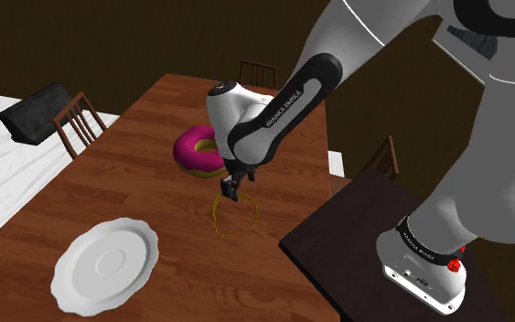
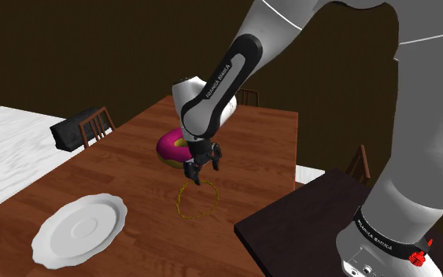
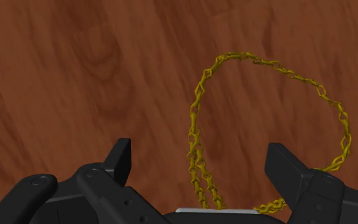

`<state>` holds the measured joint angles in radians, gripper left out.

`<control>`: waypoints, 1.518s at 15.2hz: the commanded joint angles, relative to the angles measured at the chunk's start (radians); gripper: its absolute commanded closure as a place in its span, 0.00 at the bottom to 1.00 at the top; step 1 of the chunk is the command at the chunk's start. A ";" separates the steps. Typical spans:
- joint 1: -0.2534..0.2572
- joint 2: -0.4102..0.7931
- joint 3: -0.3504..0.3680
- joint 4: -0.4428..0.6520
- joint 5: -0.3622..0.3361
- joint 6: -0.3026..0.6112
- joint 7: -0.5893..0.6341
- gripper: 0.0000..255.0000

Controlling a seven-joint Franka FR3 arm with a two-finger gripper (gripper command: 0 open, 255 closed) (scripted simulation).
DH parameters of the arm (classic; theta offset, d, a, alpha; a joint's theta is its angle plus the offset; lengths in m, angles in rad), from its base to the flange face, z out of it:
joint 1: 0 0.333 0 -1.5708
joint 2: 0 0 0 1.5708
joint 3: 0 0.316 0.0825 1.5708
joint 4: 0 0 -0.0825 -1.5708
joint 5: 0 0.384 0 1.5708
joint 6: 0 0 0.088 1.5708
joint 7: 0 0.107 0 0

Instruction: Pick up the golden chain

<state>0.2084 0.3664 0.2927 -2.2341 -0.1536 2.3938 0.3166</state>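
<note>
gripper (image 3: pixel 201 153): fingers spread wide, pinching nothing, hung low over the chain | chain (image 3: pixel 196 108): gold loop lay flat on the wooden table (image 1: pixel 155 119), near the edge by the stand (image 1: pixel 337 247), one end between the fingers, untouched | pink donut (image 1: pixel 196 151): just beside the chain, further in | white plate (image 1: pixel 106 265): well apart, near the table's front edge

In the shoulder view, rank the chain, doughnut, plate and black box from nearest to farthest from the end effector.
1. Chain: on the table, right under the open end effector.
2. Doughnut: just beyond, toward the shoulder view's upper left.
3. Plate: lower left, near the table's edge.
4. Black box: farthest, off the table at upper left.
</note>
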 commanded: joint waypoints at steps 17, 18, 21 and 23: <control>0.006 0.034 -0.008 0.004 -0.015 0.029 0.010 1.00; 0.004 0.021 -0.005 0.003 -0.010 0.018 0.007 1.00; -0.003 -0.015 0.005 0.000 0.007 -0.014 -0.004 1.00; -0.007 -0.039 0.010 0.000 0.018 -0.037 -0.012 1.00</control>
<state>0.2036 0.3380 0.3004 -2.2369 -0.1411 2.3700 0.3091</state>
